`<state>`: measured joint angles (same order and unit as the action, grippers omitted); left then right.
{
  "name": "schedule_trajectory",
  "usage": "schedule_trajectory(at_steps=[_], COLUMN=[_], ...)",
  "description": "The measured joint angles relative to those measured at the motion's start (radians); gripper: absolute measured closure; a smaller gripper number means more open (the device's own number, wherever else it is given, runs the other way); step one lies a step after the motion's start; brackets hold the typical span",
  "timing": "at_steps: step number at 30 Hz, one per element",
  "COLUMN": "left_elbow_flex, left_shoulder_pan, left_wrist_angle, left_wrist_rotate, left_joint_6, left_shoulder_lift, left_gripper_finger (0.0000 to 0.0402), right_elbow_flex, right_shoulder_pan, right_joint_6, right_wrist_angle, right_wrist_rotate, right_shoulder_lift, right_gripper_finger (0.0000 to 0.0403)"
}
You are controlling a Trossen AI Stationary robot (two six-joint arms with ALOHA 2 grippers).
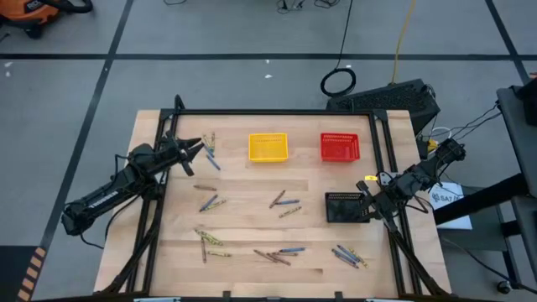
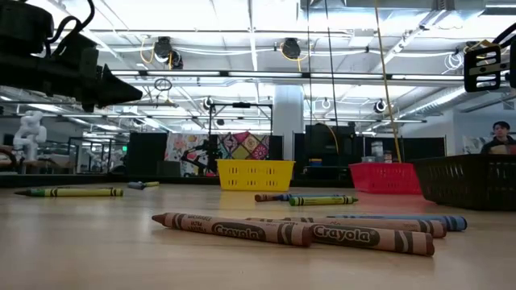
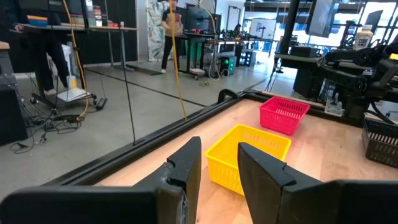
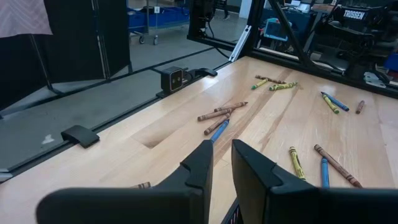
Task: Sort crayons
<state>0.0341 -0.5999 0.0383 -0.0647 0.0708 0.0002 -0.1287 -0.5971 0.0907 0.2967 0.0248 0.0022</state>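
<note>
From above, crayons (image 1: 285, 201) lie scattered over the table (image 1: 243, 235) below the yellow basket (image 1: 268, 147), with bare wood between clusters; the left gripper (image 1: 198, 148) hangs left of that basket near the table's far-left edge, the right gripper (image 1: 367, 197) beside the black basket (image 1: 345, 207) at the right edge; the red basket (image 1: 339, 147) sits right of the yellow; at table height, crayons lie in front of the yellow basket (image 2: 254, 174); left wrist: fingers (image 3: 186, 168) parted, nothing between; right wrist: fingers (image 4: 200, 165) narrowly apart, holding nothing.
</note>
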Motion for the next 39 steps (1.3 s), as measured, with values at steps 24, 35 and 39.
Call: schedule_trajectory(at_steps=[24,35,39], left_elbow_flex=[0.0,0.0,0.0], left_shoulder_pan=[0.0,0.0,0.0], left_wrist_angle=[0.0,0.0,0.0], left_wrist_rotate=[0.0,0.0,0.0], left_joint_6=[0.0,0.0,0.0], left_shoulder_lift=[0.0,0.0,0.0], left_gripper_finger=[0.0292,0.0292,0.0292], right_elbow_flex=[0.006,0.004,0.003], right_shoulder_pan=[0.0,0.0,0.0], right_joint_6=[-0.097,-0.109,-0.147], right_wrist_angle=[-0.27,-0.398,-0.39], right_wrist_rotate=[0.004,0.004,0.001], right_shoulder_lift=[0.002,0.002,0.002], right_gripper_finger=[0.0355,0.0355,0.0355])
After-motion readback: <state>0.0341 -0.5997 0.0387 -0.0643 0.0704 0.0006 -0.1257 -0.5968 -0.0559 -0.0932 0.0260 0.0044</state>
